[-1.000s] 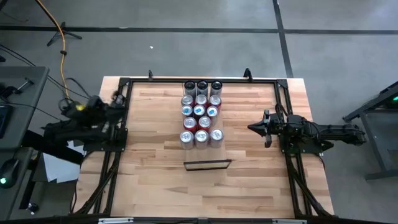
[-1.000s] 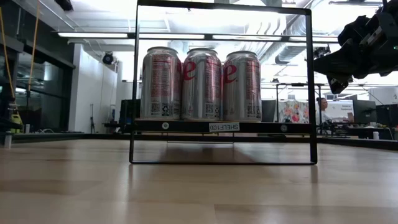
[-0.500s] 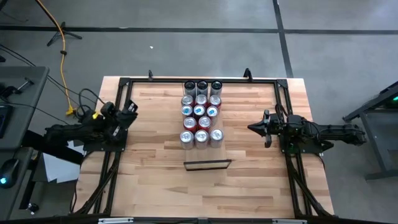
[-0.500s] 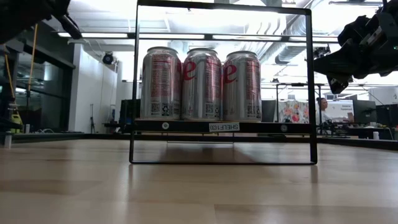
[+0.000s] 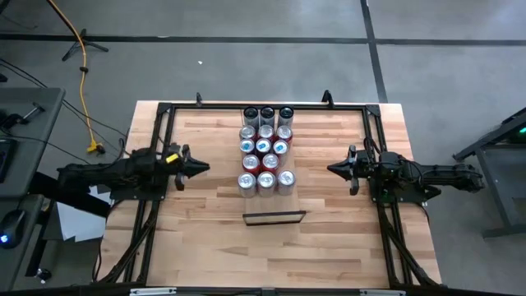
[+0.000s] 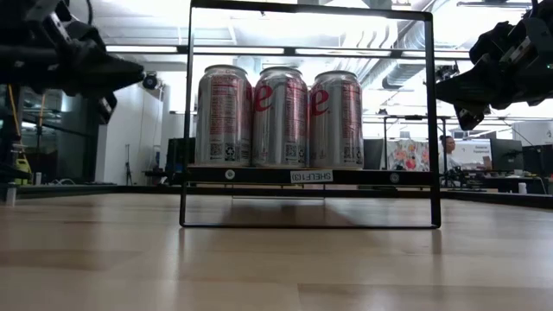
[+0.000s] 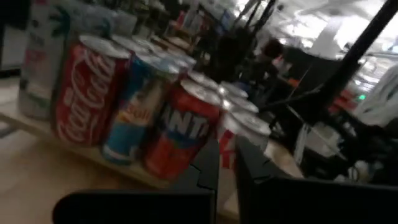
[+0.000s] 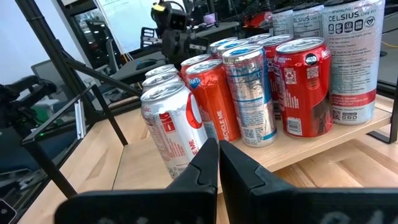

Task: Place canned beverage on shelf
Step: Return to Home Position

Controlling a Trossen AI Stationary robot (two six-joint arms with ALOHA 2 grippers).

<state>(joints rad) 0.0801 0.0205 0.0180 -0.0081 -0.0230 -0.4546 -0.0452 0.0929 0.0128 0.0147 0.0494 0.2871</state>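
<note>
Several beverage cans (image 5: 265, 148) stand upright in rows of three on the pale wooden shelf (image 5: 274, 202), which runs near to far at the table's middle. Three silver cans (image 6: 278, 117) make up the near row. Red, blue and orange cans (image 8: 249, 93) stand behind them, and tall white ones at the far end. My left gripper (image 5: 203, 167) is shut and empty, above the table to the left of the cans, pointing at them (image 7: 143, 112). My right gripper (image 5: 332, 169) is shut and empty to their right, also pointing at them.
A black upright frame (image 6: 429, 121) carries the shelf above the tabletop, and its top bar shows at the shelf's near end (image 5: 274, 217). Black rails (image 5: 164, 115) border the table. Bare tabletop (image 5: 214, 238) lies on both sides of the shelf and near it. A person (image 6: 446, 149) sits far behind.
My left arm has come down near the table's left edge and slightly toward the right, turning until its gripper points at the cans. It has come into the low view from the upper left.
</note>
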